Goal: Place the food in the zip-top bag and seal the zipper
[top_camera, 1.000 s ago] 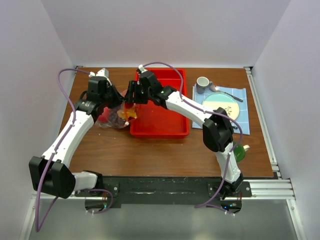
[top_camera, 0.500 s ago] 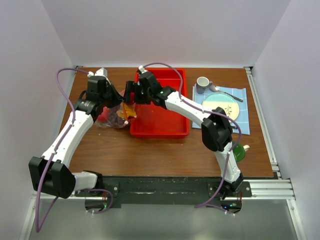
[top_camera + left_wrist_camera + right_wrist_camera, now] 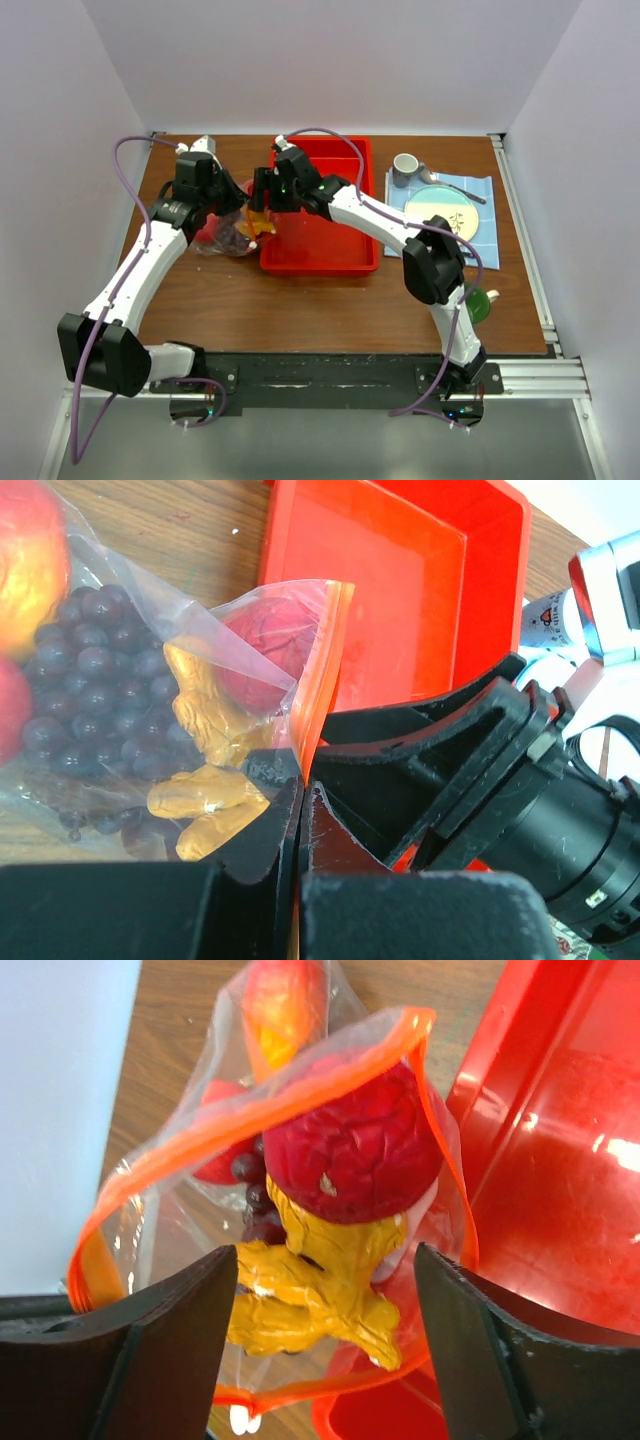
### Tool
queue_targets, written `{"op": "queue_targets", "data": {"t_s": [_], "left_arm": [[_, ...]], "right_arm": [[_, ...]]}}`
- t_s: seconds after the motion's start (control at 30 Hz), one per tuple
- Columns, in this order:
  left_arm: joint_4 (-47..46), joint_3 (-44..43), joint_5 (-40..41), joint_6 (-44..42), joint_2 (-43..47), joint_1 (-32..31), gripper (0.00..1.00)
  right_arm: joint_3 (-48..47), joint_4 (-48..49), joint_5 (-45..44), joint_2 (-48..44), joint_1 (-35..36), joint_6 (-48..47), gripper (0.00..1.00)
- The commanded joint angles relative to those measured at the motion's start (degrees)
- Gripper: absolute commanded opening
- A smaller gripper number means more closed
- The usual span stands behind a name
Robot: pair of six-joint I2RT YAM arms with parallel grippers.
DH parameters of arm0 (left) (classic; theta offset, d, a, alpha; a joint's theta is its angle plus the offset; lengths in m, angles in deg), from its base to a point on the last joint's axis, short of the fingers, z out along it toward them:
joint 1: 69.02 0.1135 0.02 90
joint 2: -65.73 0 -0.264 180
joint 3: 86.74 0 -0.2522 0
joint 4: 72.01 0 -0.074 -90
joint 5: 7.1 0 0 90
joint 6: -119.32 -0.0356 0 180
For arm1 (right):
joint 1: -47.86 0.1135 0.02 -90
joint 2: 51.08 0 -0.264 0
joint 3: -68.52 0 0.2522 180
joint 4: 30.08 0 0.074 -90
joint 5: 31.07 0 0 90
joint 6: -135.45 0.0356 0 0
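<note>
The zip-top bag (image 3: 225,238) lies left of the red tray, its mouth gaping toward the tray. Inside are purple grapes (image 3: 90,670), a yellow-orange cluster (image 3: 320,1280) and a round red fruit (image 3: 350,1150), the last two right at the mouth. More red fruit (image 3: 25,570) sits deeper in. My left gripper (image 3: 302,820) is shut on the orange zipper (image 3: 318,680) at one end of the mouth. Over the mouth, my right gripper (image 3: 327,1258) is open. Its fingers (image 3: 170,1340) stand wide on either side of the yellow cluster and touch nothing.
The red tray (image 3: 330,250) sits against the bag's right side, under the right arm. A mug (image 3: 404,168), a spoon (image 3: 455,188) and a plate (image 3: 447,212) on a blue mat are at the far right. A green object (image 3: 480,303) is beside the right arm.
My right gripper's jaws have spread wider and the gripper has stayed about in place over the bag. The left arm and the bag have stayed put.
</note>
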Motion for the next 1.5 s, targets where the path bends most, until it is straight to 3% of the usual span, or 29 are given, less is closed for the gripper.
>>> {"op": "queue_targets", "data": {"t_s": [0.0,0.2,0.33,0.43,0.77,1.17,1.27,1.3,1.47], "left_arm": [[-2.9,-1.9,-0.5,0.6,0.5,-0.1,0.0],[-3.0,-2.0,-0.4,0.6,0.3,-0.1,0.0],[-2.9,-2.2,-0.4,0.7,0.3,-0.1,0.0],[-2.7,-2.3,-0.4,0.7,0.4,-0.1,0.0],[-2.1,-2.3,0.2,0.5,0.7,-0.1,0.0],[-1.7,-1.9,1.0,0.5,1.5,-0.1,0.0],[-1.4,-1.8,1.8,0.3,2.0,-0.1,0.0],[-1.2,-1.8,2.1,0.3,2.1,-0.1,0.0],[0.5,-1.8,5.2,-0.7,3.2,0.6,0.0]], "right_arm": [[1.7,-0.7,-3.1,-6.7,0.4,-2.8,0.72],[7.1,-0.8,-5.4,-10.8,0.3,-4.2,0.65],[9.2,-1.7,-5.9,-10.0,0.1,-4.9,0.43],[9.8,-0.6,-4.6,-9.0,-0.7,-6.3,0.38],[11.4,4.5,3.7,-5.7,-3.5,-6.2,0.42],[14.1,10.4,5.8,-3.3,-4.2,-1.7,0.39],[13.7,10.9,6.0,-3.3,-4.2,-1.0,0.31],[13.4,10.8,6.1,-3.6,-4.2,-0.9,0.23],[9.6,8.5,6.3,-5.3,-4.2,-1.3,0.0]]}}
